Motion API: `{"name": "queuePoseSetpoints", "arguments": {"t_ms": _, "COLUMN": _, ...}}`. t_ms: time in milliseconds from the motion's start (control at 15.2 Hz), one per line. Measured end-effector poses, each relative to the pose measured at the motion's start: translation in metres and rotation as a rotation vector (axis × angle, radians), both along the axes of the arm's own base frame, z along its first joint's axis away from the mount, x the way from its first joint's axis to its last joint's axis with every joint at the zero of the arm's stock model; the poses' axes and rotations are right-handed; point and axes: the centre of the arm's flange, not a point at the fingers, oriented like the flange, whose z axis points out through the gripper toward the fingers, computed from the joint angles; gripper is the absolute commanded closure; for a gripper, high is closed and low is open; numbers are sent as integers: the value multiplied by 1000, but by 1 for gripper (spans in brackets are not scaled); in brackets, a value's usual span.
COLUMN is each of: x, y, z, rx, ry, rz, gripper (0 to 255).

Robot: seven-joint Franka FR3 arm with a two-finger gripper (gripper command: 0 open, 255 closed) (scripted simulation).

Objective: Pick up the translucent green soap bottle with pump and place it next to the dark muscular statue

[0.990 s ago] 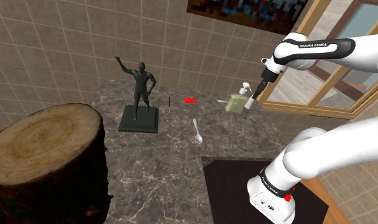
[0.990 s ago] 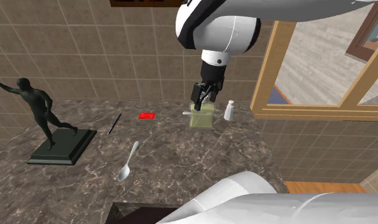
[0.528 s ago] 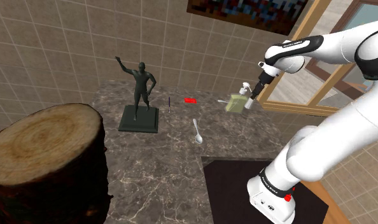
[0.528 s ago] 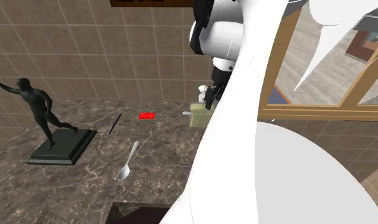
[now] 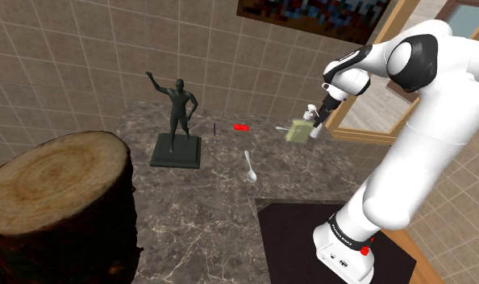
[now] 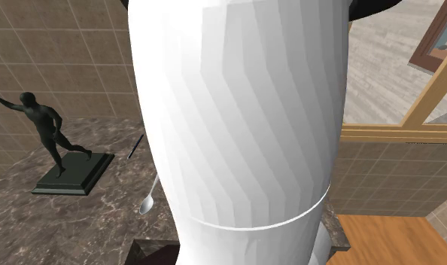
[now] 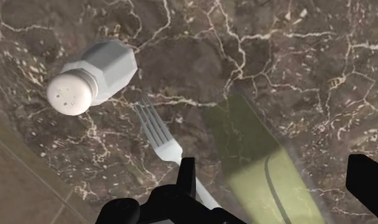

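**Approach to the grasp.** Shoulder view: the translucent green soap bottle (image 5: pixel 297 130) stands upright toward the upper right of the marble desk (image 5: pixel 214 202). The gripper (image 5: pixel 317 127) is just above and to the right of it. The dark statue (image 5: pixel 179 121) stands well apart, left of centre.

Wrist view: the jaws are wide. The gripper (image 7: pixel 277 165) straddles the bottle (image 7: pixel 251 146), with no contact visible on either side. A fork (image 7: pixel 163 137) lies just beside the bottle, its handle running toward one finger (image 7: pixel 187 175). A white shaker (image 7: pixel 92 76) is near the fork's tines.

Likely faults:
- A closing finger may catch the fork handle and skew the bottle.
- A shallow or off-centre grip may let the smooth body slip or tip.
- On the carry, a low bottle could strike the spoon (image 5: pixel 251 165) or the statue's raised arm.
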Motion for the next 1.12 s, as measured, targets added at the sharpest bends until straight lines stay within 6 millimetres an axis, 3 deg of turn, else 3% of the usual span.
{"name": "queuePoseSetpoints", "arguments": {"t_ms": 330, "x": 4, "y": 4, "z": -22, "rx": 0, "ry": -1, "rz": 1, "gripper": 0}}
{"name": "queuePoseSetpoints", "arguments": {"t_ms": 660, "x": 4, "y": 4, "z": -24, "rx": 0, "ry": -1, "rz": 1, "gripper": 0}}
{"name": "queuePoseSetpoints", "arguments": {"t_ms": 726, "x": 4, "y": 4, "z": -24, "rx": 0, "ry": -1, "rz": 1, "gripper": 255}}
{"name": "queuePoseSetpoints", "arguments": {"t_ms": 1122, "x": 3, "y": 3, "z": -23, "rx": -1, "ry": -2, "rz": 0, "gripper": 255}}
